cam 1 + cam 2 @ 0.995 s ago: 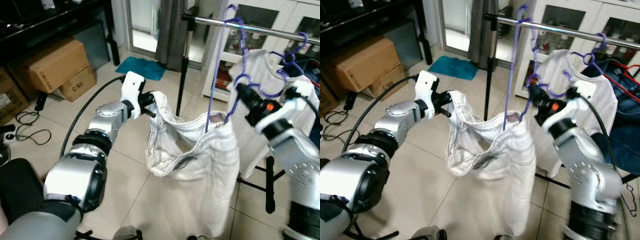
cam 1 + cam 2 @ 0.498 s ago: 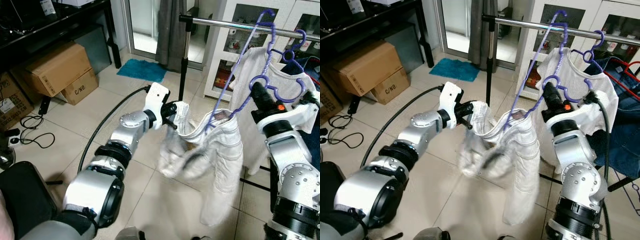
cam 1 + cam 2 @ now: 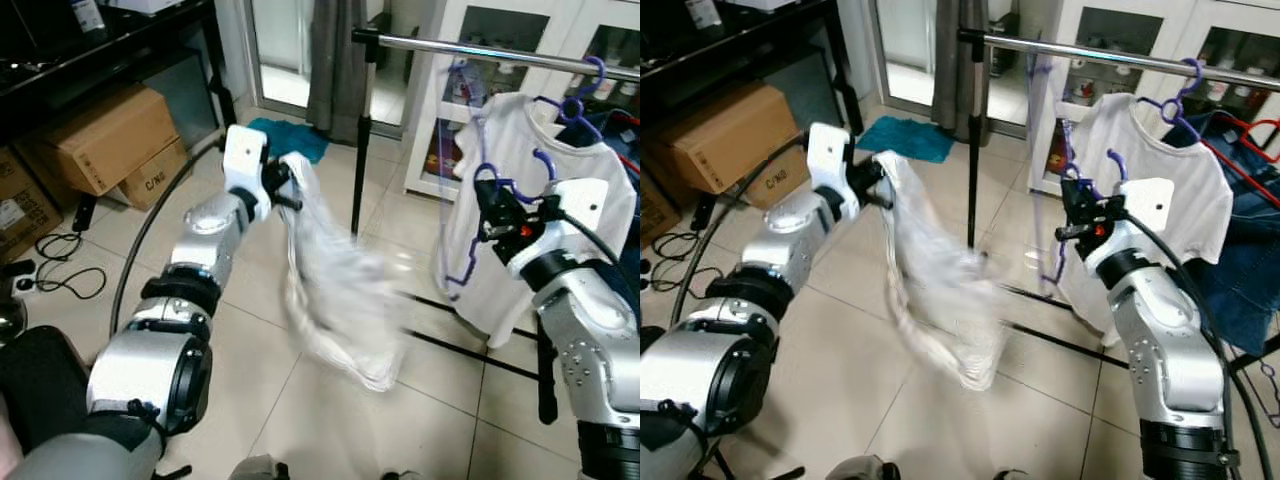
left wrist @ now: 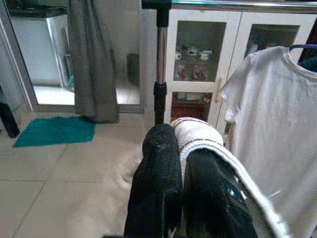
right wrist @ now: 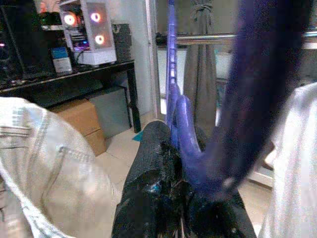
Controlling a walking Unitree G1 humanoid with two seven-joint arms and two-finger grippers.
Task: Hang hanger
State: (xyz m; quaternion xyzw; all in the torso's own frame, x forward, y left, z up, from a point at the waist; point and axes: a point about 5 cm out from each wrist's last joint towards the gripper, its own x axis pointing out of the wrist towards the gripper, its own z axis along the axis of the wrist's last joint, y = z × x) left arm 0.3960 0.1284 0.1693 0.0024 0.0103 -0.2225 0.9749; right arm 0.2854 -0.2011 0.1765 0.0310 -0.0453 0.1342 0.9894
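Note:
My left gripper [image 3: 281,181] is shut on the edge of a white garment [image 3: 340,300], which hangs blurred below it toward the tiled floor. In the left wrist view the black fingers [image 4: 158,168] pinch white cloth [image 4: 198,141]. My right gripper [image 3: 490,207] is shut on a purple hanger [image 3: 466,250], held below the metal rail [image 3: 450,46]; the garment hangs apart from this hanger. The right wrist view has the purple hanger [image 5: 182,119] between the fingers. A white T-shirt [image 3: 545,190] hangs on the rail from another purple hanger [image 3: 575,100].
The rack's black post [image 3: 361,140] and floor bars [image 3: 470,352] stand between the arms. Cardboard boxes [image 3: 100,140] and a dark shelf are at the left, a teal mat [image 3: 908,137] behind, and a glass-door cabinet [image 3: 520,40] at the back. Cables [image 3: 50,275] lie on the floor.
The white garment has come off the purple hanger and swings from my left gripper, which moved left and up. My right gripper has dropped lower with the bare hanger.

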